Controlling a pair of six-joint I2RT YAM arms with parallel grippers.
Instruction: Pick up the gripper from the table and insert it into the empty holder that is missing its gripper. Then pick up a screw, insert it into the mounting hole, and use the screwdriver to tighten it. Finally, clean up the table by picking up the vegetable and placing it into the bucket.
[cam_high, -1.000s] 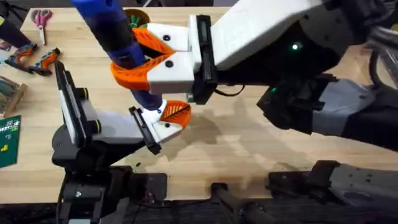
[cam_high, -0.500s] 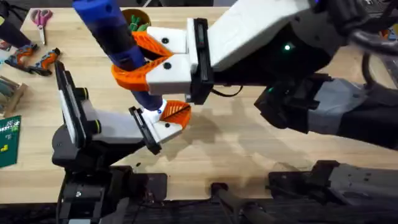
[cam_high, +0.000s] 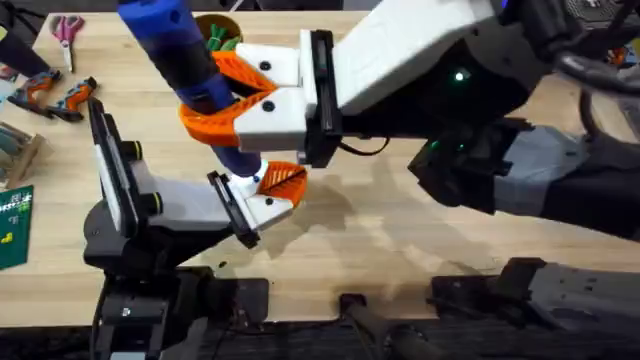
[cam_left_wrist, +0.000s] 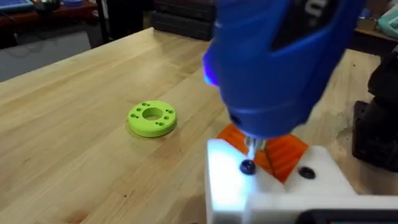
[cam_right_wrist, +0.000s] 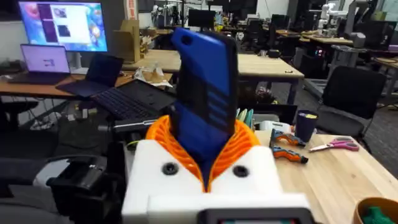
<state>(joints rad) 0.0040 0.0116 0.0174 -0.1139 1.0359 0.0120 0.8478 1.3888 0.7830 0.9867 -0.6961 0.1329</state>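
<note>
Nothing has shifted: my right gripper (cam_high: 215, 100) pinches the screwdriver (cam_high: 175, 50), tip on the screw (cam_left_wrist: 247, 167) in the left jaw's holder (cam_left_wrist: 261, 186). Tightening; next, keep steady downward pressure.

Robotics lab; monitor (cam_right_wrist: 62, 25), laptops (cam_right_wrist: 127, 93), office chairs (cam_right_wrist: 351, 93)

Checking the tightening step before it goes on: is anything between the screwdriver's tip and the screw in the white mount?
Nothing visible. In the left wrist view the screwdriver, held by the right gripper, points its thin metal tip straight down at the dark screw on the white mount block, beside the orange finger.
</note>
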